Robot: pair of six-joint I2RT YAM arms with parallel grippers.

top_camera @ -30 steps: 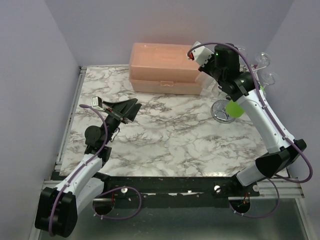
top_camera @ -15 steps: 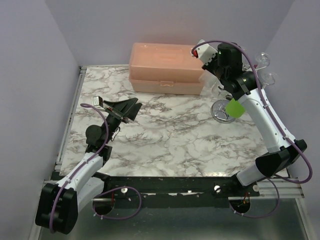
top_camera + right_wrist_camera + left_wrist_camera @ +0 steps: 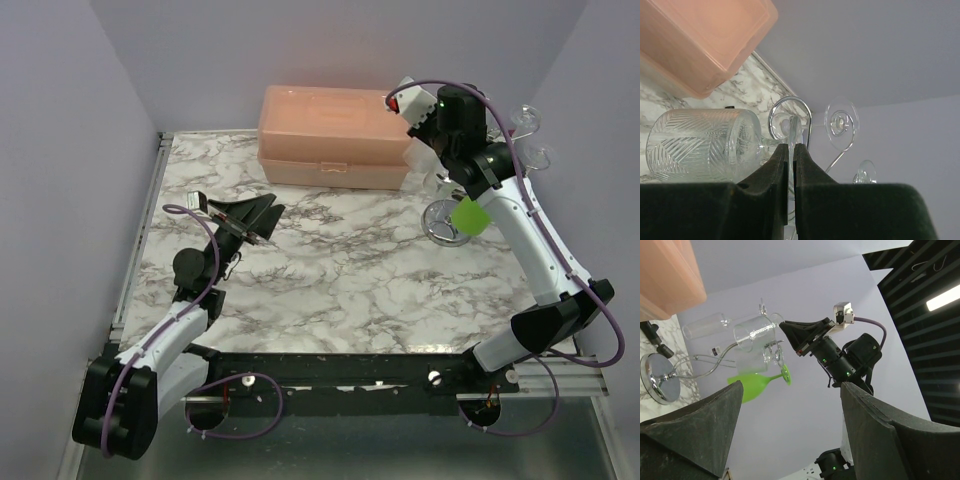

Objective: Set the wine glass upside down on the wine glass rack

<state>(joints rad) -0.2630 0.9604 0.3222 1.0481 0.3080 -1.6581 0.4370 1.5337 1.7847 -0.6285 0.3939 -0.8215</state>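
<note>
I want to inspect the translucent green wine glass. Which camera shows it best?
Left wrist: the translucent green wine glass shows bowl, stem and foot side-on. Top external shows only a green blob; right wrist shows none of it.

A salmon plastic box [image 3: 335,135] with a closed lid and a front latch lies crosswise at the far edge of the marble table [image 3: 340,280], close to the back wall [image 3: 330,45]. Pale lilac walls close in the table on the left and right too. At the far right a green glass [image 3: 470,215] hangs bowl down, with two clear glasses [image 3: 527,120] just behind it, higher up. A metal rail [image 3: 140,240] runs along the table's left edge, and a black frame [image 3: 350,375] along its near edge.
</note>
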